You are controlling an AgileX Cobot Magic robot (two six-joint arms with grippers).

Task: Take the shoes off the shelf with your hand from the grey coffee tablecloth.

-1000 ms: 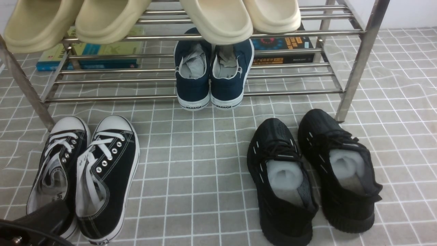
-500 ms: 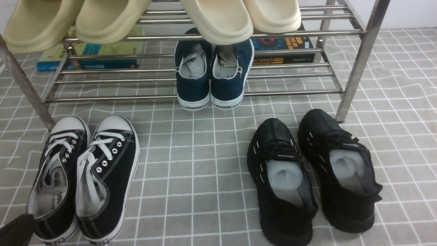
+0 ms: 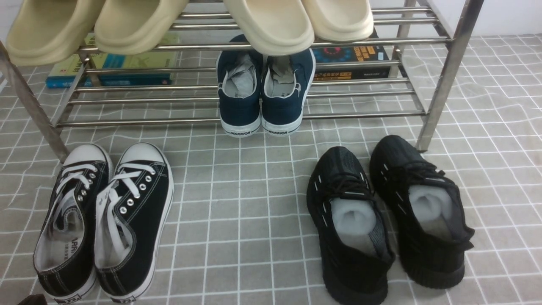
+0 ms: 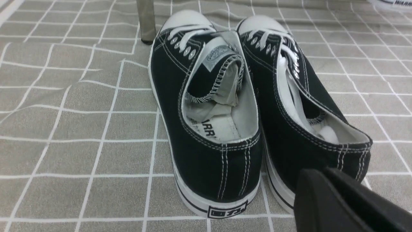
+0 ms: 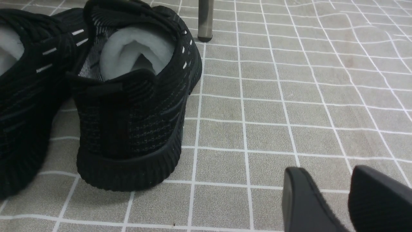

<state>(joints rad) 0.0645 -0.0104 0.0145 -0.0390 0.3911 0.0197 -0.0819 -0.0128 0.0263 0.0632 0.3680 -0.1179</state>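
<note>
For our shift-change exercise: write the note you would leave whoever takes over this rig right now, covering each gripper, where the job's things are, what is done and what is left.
Left gripper: shut, empty, just behind the heels of the canvas sneakers.
Right gripper: open, empty, beside the black knit sneakers.
Canvas sneakers stand side by side on the grey tablecloth, toes toward the shelf, off the rack.
Navy slip-ons sit on the lower tier, beige slippers on the upper.
Done: canvas and knit pairs are on the cloth.
Left: possibly the navy pair; check.
</note>
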